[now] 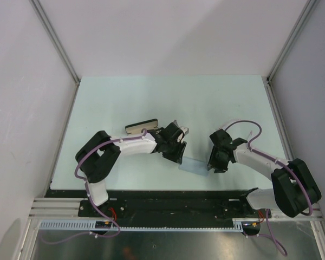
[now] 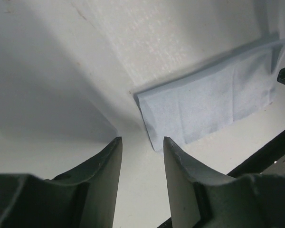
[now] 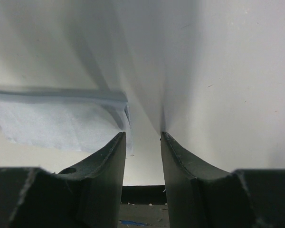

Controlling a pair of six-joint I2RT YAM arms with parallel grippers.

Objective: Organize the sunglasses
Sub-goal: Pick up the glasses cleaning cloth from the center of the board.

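The sunglasses do not show in any view. A folded light blue cloth lies flat on the table between my two grippers. My left gripper hangs just left of the cloth's left end, open, with the cloth's near left corner showing between its fingertips; the rest of the cloth lies just beyond the fingertips, to the right. At the cloth's right end my right gripper is open and holds nothing, its left finger beside the cloth's corner.
A mostly tan oblong case lies behind the left arm's forearm. The table's near edge, a dark rail, runs close below both grippers. White walls enclose the table on the left, back and right.
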